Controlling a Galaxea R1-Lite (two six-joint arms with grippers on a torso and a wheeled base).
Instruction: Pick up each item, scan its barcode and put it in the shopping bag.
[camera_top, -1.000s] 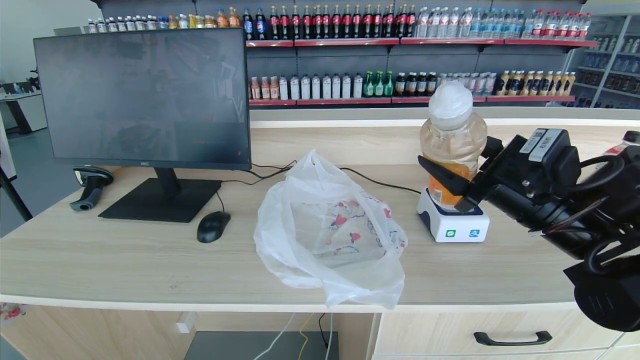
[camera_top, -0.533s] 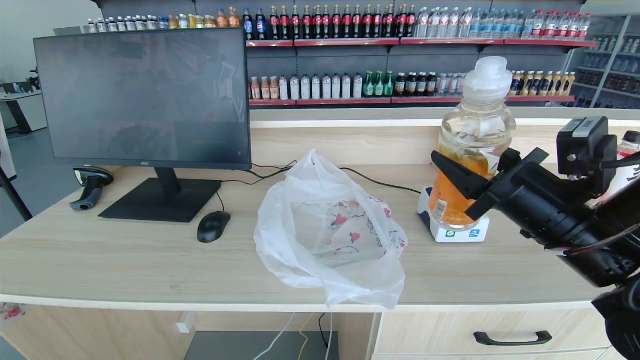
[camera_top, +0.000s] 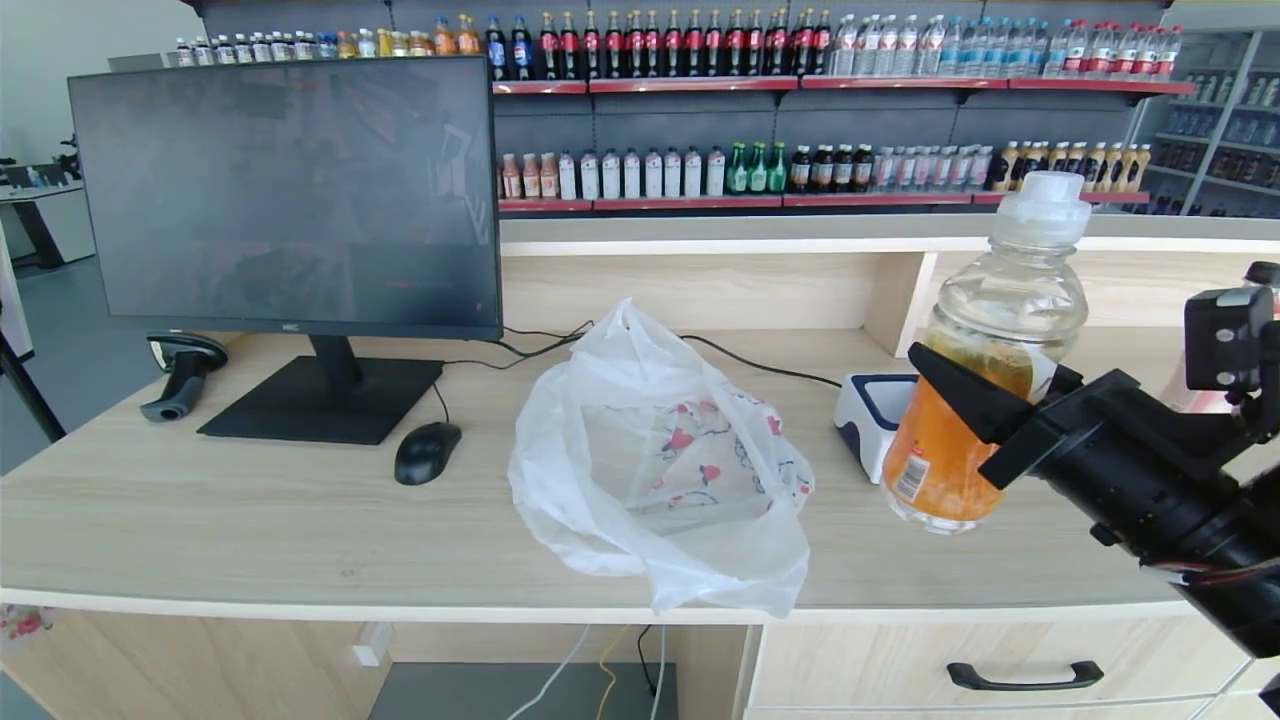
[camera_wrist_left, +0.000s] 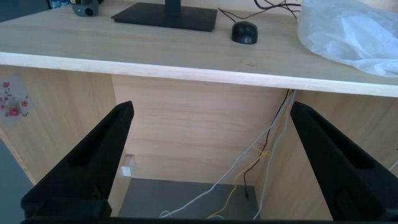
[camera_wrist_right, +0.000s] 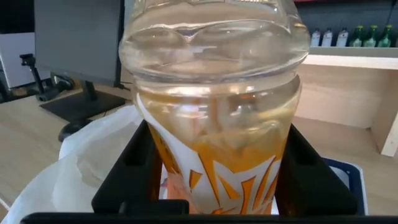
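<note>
The bottle (camera_top: 1000, 310) is held upright, clamped in the right gripper (camera_top: 975, 400), above the counter's (camera_top: 250, 520) right front by the scanner (camera_top: 872, 405), right of the shopping bag (camera_top: 660, 470); the left gripper (camera_wrist_left: 211, 162) is seen spread apart below the front edge.

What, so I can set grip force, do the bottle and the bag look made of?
Bottle: probably clear, glossy, fairly rigid plastic; the wall is see-through and light glints on its shoulder. Its cap looks like opaque white plastic. Bag: thin, translucent, soft plastic film; it slumps in crinkled folds and a red print shows through.
</note>
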